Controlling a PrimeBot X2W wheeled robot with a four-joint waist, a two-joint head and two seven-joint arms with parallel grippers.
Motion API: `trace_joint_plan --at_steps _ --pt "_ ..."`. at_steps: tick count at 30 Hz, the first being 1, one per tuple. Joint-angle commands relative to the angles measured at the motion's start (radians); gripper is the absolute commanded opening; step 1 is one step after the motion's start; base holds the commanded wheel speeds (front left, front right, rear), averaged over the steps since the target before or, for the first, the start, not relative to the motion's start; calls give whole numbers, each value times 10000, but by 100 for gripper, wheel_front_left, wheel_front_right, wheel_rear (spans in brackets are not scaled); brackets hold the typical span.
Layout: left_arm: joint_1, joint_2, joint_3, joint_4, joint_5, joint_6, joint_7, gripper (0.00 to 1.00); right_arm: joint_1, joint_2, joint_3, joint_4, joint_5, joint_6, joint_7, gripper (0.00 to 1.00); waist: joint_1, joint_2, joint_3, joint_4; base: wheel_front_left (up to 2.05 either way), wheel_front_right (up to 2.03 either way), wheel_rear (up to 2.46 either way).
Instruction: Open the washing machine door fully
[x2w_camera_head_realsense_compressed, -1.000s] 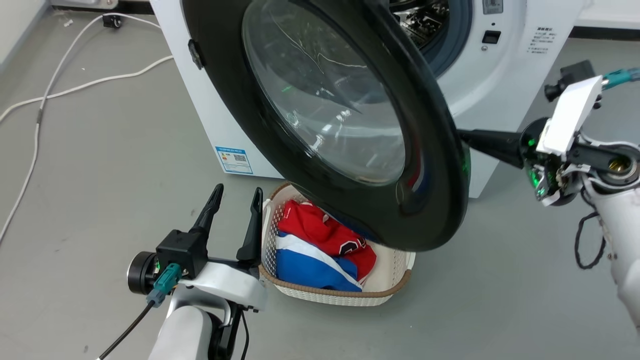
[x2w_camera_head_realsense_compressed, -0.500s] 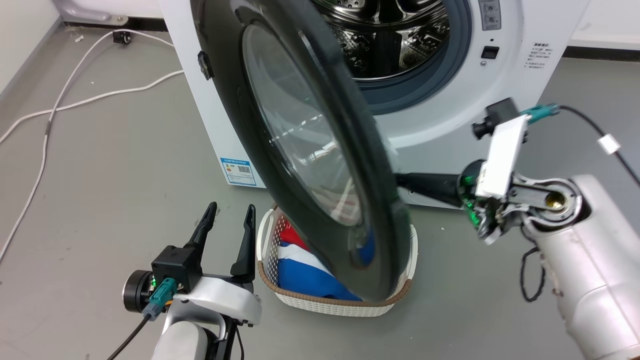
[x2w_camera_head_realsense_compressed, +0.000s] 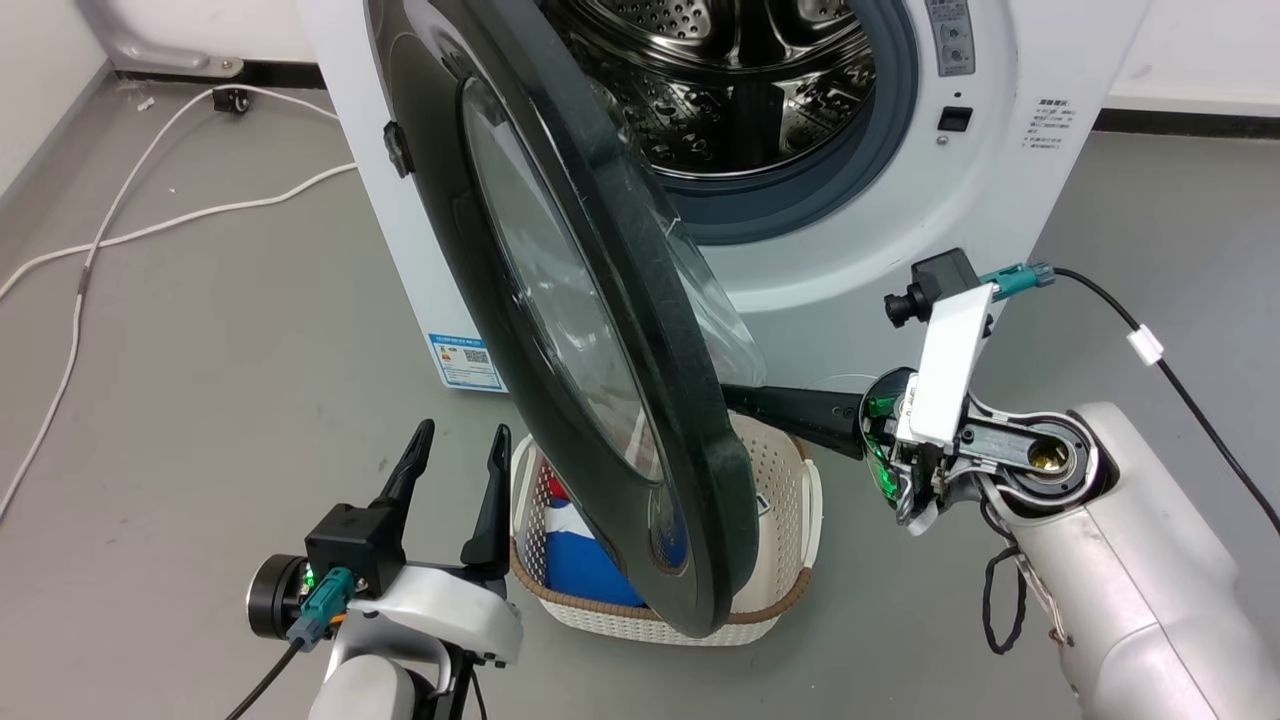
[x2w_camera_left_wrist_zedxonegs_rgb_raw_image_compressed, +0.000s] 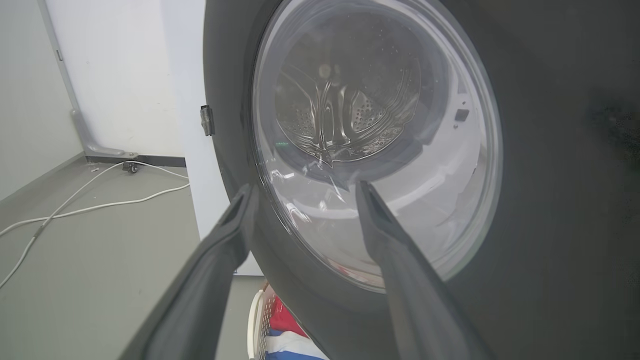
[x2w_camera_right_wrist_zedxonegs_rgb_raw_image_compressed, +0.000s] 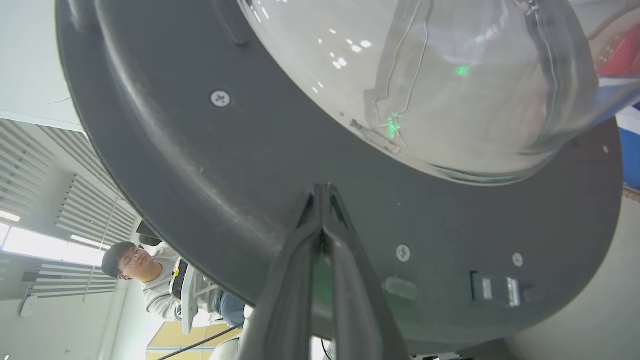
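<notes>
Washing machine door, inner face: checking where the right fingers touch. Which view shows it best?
The right wrist view: the shut right gripper has its tips against the washing machine door on its inner face, beside the glass bowl. The head view has it edge-on, hiding the tips; the left wrist view sees its outer face.

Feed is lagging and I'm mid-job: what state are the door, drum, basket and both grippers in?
washing machine door: partly open, not fully back.
drum: uncovered, visible part looks empty.
basket: on the floor under the door, clothes inside.
left gripper: open, empty, clear of the door.
right gripper: shut, tips against the door's inner face.
</notes>
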Motion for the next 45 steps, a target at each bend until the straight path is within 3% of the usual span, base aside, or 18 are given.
trace_joint_plan --at_steps 1,9,13,27,28,29,30,31,37,45 --pt "92 -7 33 29 9 -28 -26 100 236 85 -132 -142 50 4 -284 0 1 0 -50 -40 0 0 0" --pt "191 -6 73 126 2 -21 -26 100 855 -21 -971 -698 -348 4 -2243 0 1 0 -255 -205 0 0 0" --pt "277 -8 137 232 4 -31 -26 100 1492 -154 -1597 -1122 -730 3 -3779 0 1 0 -433 -345 0 0 0" --pt "525 -6 433 305 -70 -5 -26 100 4845 -1277 -3078 -2613 -3651 4 -8799 0 1 0 -704 -793 0 0 0" --pt "547 -6 459 302 -65 -7 -26 100 5098 -1329 -3187 -2697 -3919 4 -9137 34 1 0 -708 -816 0 0 0" --pt "568 -8 487 298 -61 -11 -26 100 5325 -1296 -3305 -2808 -4088 4 -9421 46 1 0 -709 -839 0 0 0" --pt "588 -6 517 293 -54 -13 -26 100 5505 -1246 -3433 -2950 -4245 4 -9669 96 1 0 -709 -865 0 0 0" --pt "604 -6 542 285 -51 -14 -26 100 5698 -1274 -3527 -3072 -4510 3 -9877 100 1 0 -713 -893 0 0 0" --pt "683 -6 667 230 -82 34 -26 100 6410 -1433 -4166 -3888 -7173 3 -10788 100 1 0 -742 -1019 0 0 0" --pt "709 -8 720 256 -16 20 -26 100 7104 -462 -5298 -5719 -12077 3 -10397 100 1 0 -797 -1047 0 0 0"
